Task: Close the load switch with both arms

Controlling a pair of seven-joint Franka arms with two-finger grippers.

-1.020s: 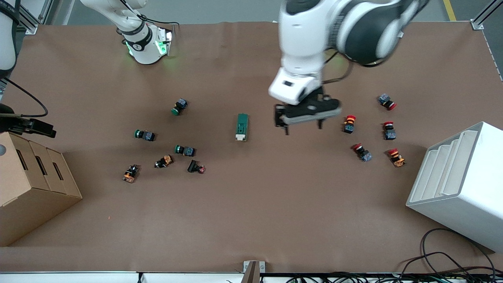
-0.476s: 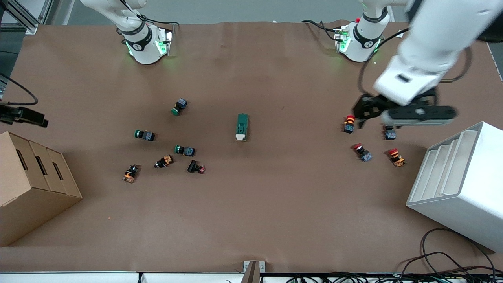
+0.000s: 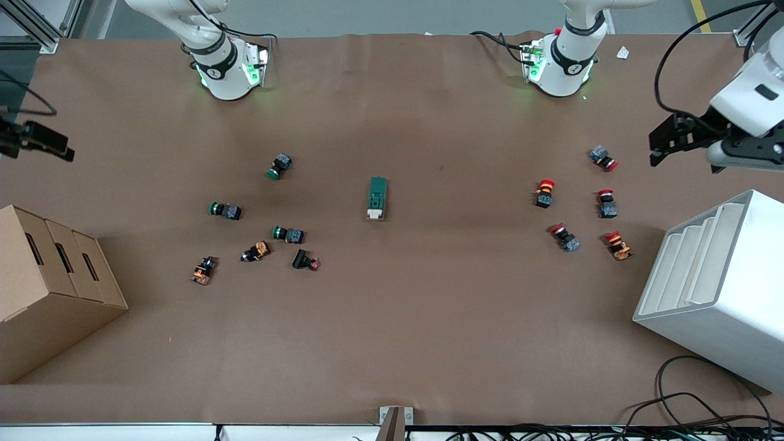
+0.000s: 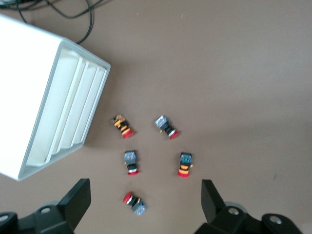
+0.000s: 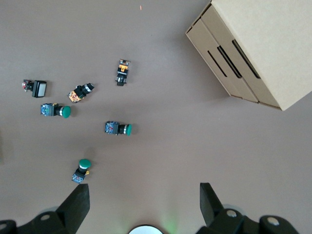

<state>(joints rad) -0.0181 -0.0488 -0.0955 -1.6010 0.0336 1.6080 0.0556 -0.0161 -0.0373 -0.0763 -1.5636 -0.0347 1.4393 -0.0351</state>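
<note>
Left gripper point(image 3: 664, 142) — withdrawn, open

The load switch point(image 3: 378, 198) is a small dark green elongated block lying flat on the brown surface point(image 3: 429, 318), its white lever piece at the end nearer the front camera. It lies lengthwise toward the front camera, alone, well apart from the green-capped push button point(image 3: 280, 166) that sits toward the right arm's end.
</note>
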